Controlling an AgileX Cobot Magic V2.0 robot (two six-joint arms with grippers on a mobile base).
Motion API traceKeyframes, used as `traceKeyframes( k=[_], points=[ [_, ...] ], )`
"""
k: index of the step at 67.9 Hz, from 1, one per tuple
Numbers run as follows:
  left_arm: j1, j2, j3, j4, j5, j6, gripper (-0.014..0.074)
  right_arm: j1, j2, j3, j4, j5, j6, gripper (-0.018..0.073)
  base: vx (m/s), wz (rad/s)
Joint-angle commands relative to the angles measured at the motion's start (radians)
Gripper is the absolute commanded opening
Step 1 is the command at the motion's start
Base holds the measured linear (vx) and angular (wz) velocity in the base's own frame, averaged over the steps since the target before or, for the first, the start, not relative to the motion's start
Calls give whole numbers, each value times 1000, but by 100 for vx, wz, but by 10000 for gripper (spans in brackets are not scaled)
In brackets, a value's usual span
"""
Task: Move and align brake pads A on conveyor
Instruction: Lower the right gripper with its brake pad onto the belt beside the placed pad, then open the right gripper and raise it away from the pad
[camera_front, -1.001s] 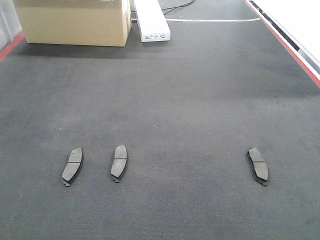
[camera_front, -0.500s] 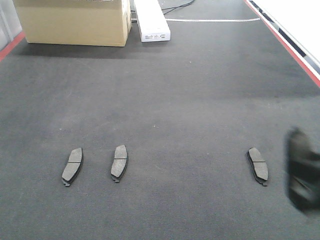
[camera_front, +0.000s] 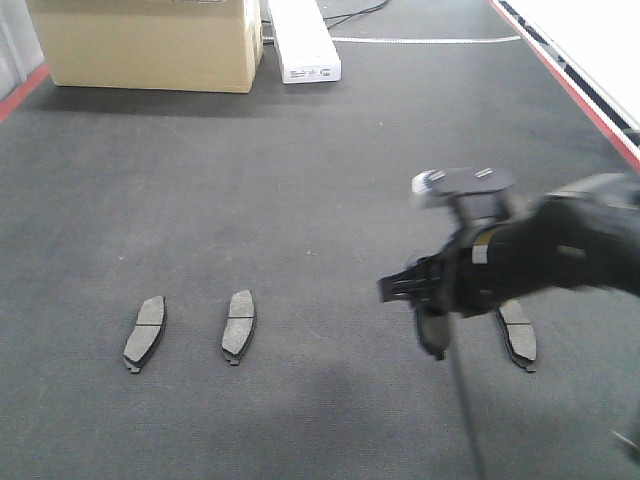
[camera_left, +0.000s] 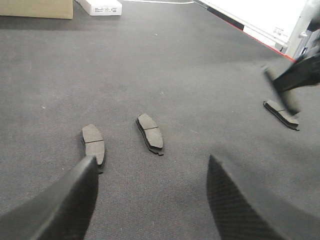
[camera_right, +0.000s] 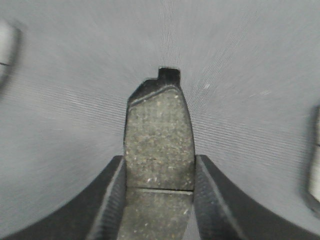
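Now the right gripper (camera_front: 432, 322) has swept in over the conveyor (camera_front: 320, 180), where a second ago only three pads lay on the belt. Its fingers (camera_right: 111, 200) pinch a fourth brake pad (camera_right: 159, 135), held hanging on end just left of the rightmost pad (camera_front: 516, 332). The other two pads, the middle pad (camera_front: 238, 326) and the far-left pad (camera_front: 145, 332), lie well left of the rightmost pad, side by side. The left gripper (camera_left: 150, 195) stays still well back from those two, fingers spread and empty. I judge the carried pad is bound for the gap, completing the row.
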Motion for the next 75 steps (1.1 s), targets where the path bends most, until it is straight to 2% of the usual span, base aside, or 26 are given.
traceKeyframes(
  k=[1, 18, 27, 39, 48, 64, 75],
  points=[
    [-5, 11, -24, 2, -66, 2, 461, -6, 76, -99, -4, -8, -5, 20, 0, 0],
    [-5, 11, -24, 2, -66, 2, 461, -6, 313, -282, -4, 81, -5, 78, 0, 0],
    [-5, 11, -24, 2, -66, 2, 461, -6, 376, -358, -4, 132, -1, 180, 0, 0],
    [-5, 11, -24, 2, -66, 2, 461, -6, 397, -384, -11, 163, 2, 369, 0, 0],
    [-5, 11, -24, 2, -66, 2, 461, -6, 355, -384, -23, 175, 3, 440, 0, 0],
    [-5, 11, -24, 2, -66, 2, 461, -4, 143, -367, -53, 199, 2, 440, 0, 0],
    [-5, 11, -24, 2, -66, 2, 461, -4, -59, -256, -104, 154, 7, 440, 0, 0]
  ],
)
